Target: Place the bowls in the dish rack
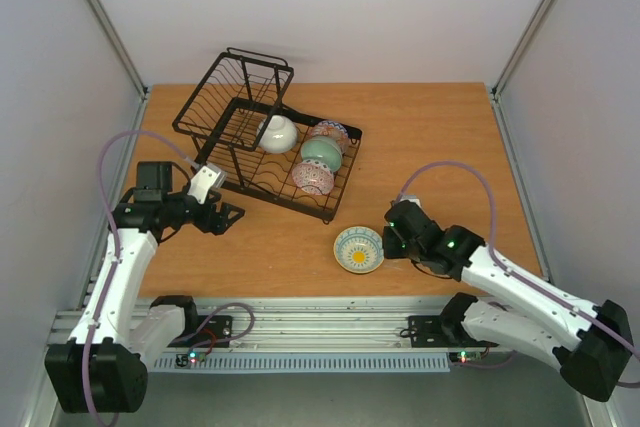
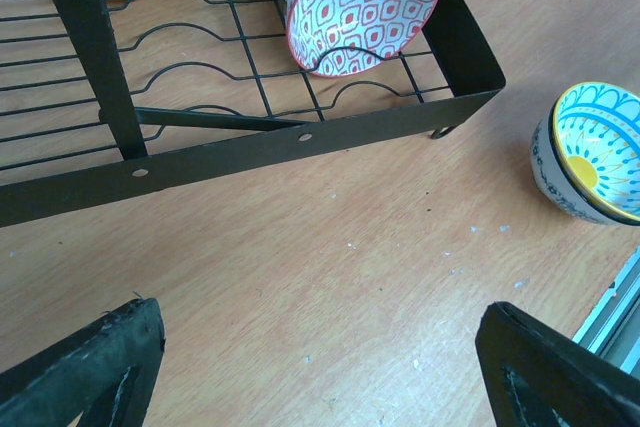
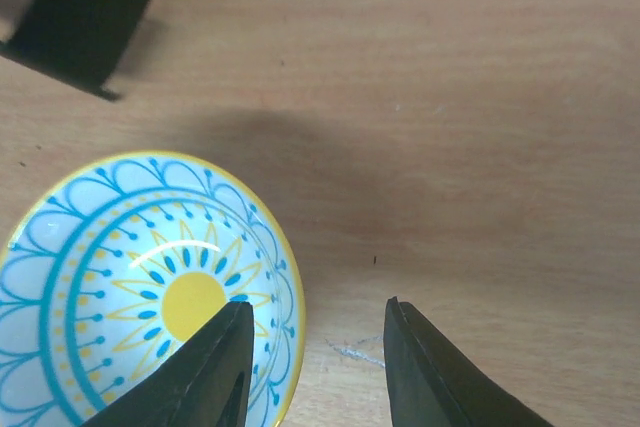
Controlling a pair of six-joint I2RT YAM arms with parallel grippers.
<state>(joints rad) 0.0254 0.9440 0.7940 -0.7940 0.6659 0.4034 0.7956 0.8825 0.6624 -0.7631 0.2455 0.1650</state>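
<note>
The blue-patterned bowl [image 1: 358, 249] with a yellow centre sits upright on the table in front of the dish rack [image 1: 262, 137]. My right gripper [image 3: 318, 305] straddles its right rim. One finger is over the inside of the bowl [image 3: 140, 287], the other is outside with a gap to the rim. In the rack stand the cream-white bowl [image 1: 279, 134], the sage green bowl [image 1: 322, 154], the red-and-white bowl [image 1: 313, 178] and another patterned bowl [image 1: 331, 132]. My left gripper [image 1: 232, 217] hangs open and empty over bare table [image 2: 320, 309] by the rack's near edge [image 2: 300, 137].
The rack's taller basket end [image 1: 245, 82] rises at the back left. White walls close in the table on three sides. A metal rail [image 1: 330, 322] runs along the near edge. A corner of the rack [image 3: 85, 17] shows at the top left of the right wrist view.
</note>
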